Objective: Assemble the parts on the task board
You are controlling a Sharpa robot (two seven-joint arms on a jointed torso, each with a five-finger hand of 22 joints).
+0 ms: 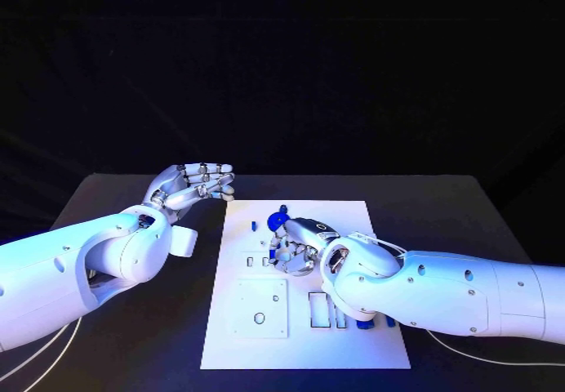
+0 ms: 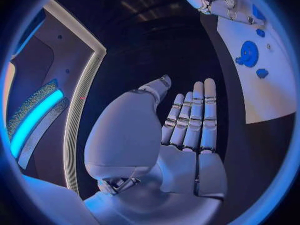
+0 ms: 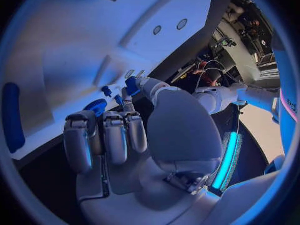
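right hand (image 1: pixel 304 243) pinching blue part (image 3: pixel 132 85) | left hand (image 1: pixel 194 186) empty, fingers apart | no legible writing

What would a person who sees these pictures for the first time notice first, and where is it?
The eye goes first to the white task board in the middle of the black table, with the right hand over its middle among small blue parts, one round blue part just beyond its fingers. Next comes the left hand, raised beside the board's far left corner, partly open and holding nothing.
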